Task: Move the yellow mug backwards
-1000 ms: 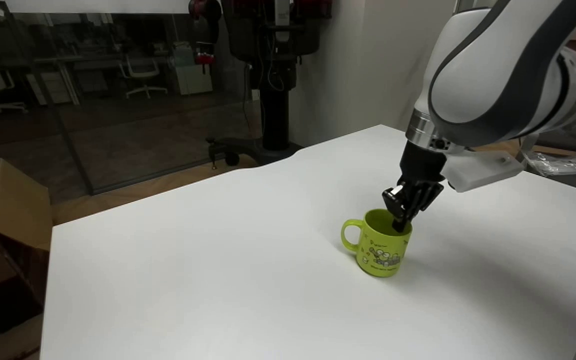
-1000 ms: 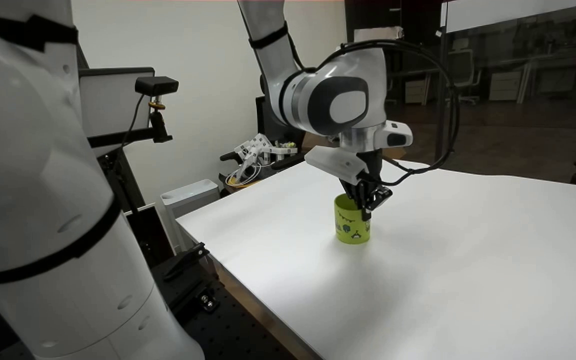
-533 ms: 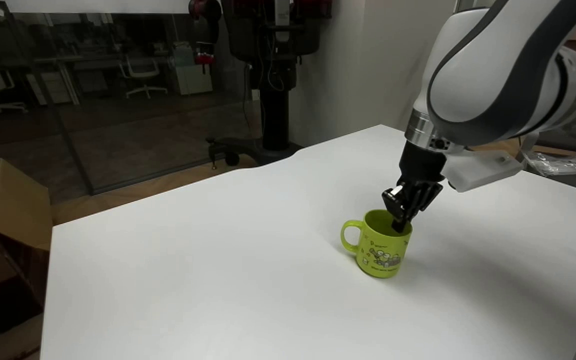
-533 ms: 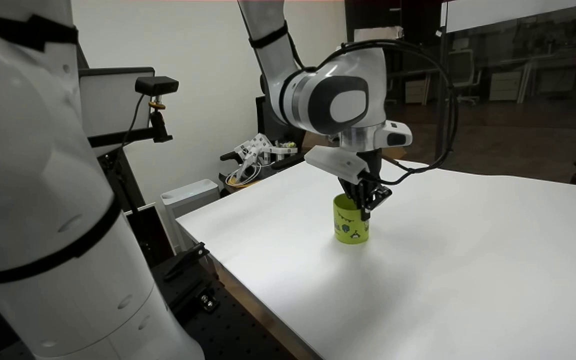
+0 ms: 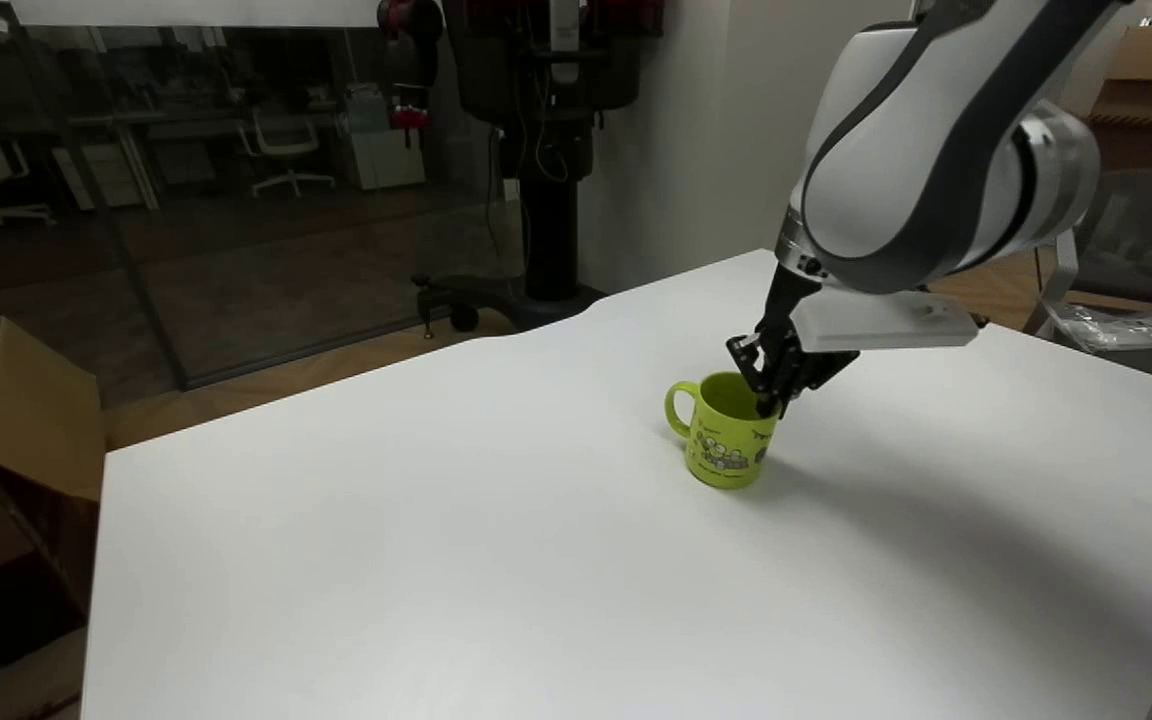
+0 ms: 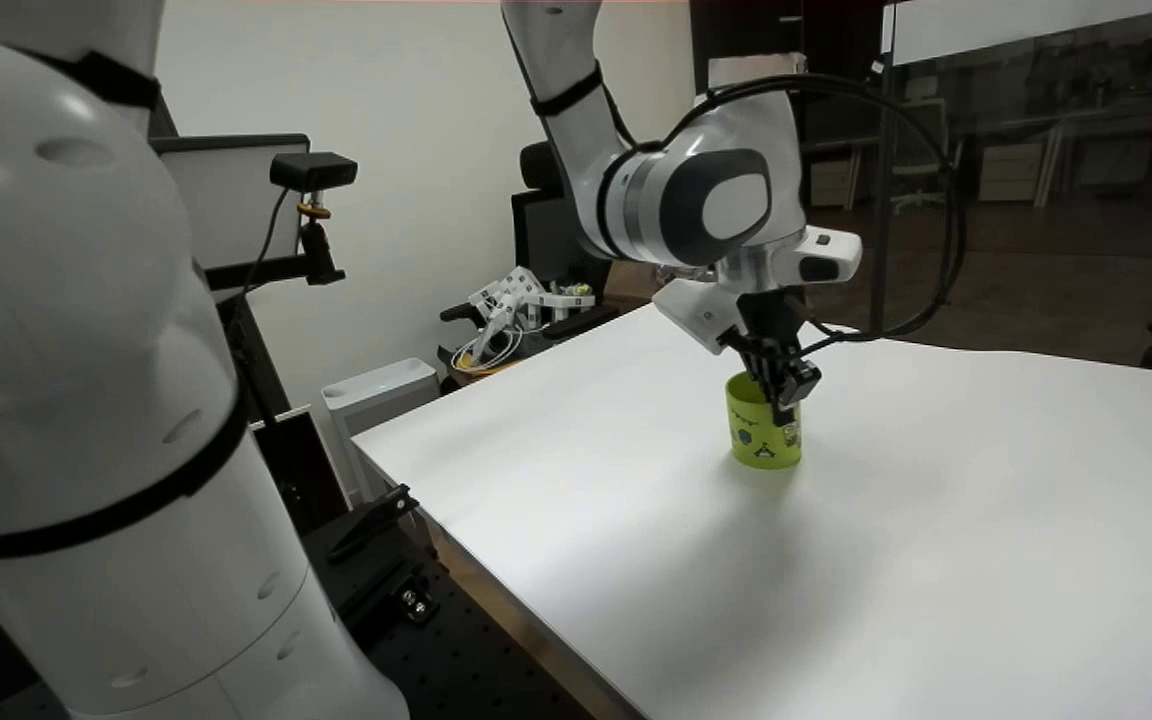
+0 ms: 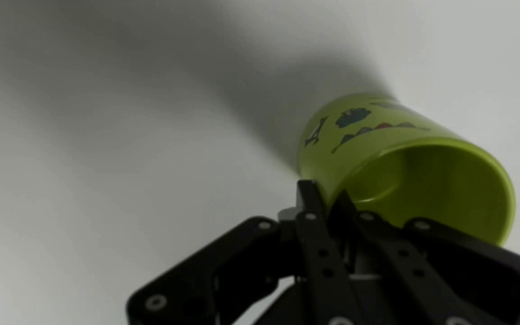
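The yellow mug [image 5: 721,445] is lime green with a dark print. It also shows in an exterior view [image 6: 758,438] and in the wrist view [image 7: 373,135]. It is upright at or just above the white table; I cannot tell whether its base touches. Its loop handle [image 5: 677,408] points away from my gripper and is hidden in the wrist view. My gripper [image 5: 769,406], also in an exterior view [image 6: 784,410] and in the wrist view [image 7: 325,198], is shut on the mug's wall at the rim, one finger inside and one outside.
The white table [image 5: 386,540] carries the mug. Its edge [image 6: 496,575] runs beside the robot base [image 6: 186,620]. A cardboard box [image 5: 36,420] stands beyond the table. A black stand [image 5: 546,230] is behind it. A cable [image 6: 951,230] loops from the arm.
In the last half second my gripper and the mug moved together, up and left in an exterior view where the handle shows, right and slightly up where it does not. The mug turned slightly.
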Action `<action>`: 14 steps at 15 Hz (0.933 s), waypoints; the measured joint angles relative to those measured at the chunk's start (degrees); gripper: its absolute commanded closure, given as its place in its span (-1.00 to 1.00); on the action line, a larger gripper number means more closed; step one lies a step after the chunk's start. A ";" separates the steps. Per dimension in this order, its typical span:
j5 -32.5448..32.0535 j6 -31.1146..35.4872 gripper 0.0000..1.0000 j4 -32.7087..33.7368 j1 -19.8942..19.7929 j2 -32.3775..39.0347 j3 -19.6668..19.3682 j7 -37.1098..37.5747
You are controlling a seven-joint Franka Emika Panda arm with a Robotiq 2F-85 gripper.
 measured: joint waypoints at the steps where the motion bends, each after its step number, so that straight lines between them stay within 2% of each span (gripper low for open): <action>1: -0.16 -1.30 0.95 2.12 1.08 1.13 -1.97 2.42; 4: -0.27 -7.62 0.95 9.09 1.80 4.41 -6.35 8.26; 7: -0.03 -15.55 0.95 15.88 0.53 7.27 -8.75 13.46; 11: 1.58 -24.03 0.95 22.47 -1.87 10.00 -8.43 21.04; 14: 3.88 -27.02 0.95 25.82 -3.24 11.66 -7.26 27.12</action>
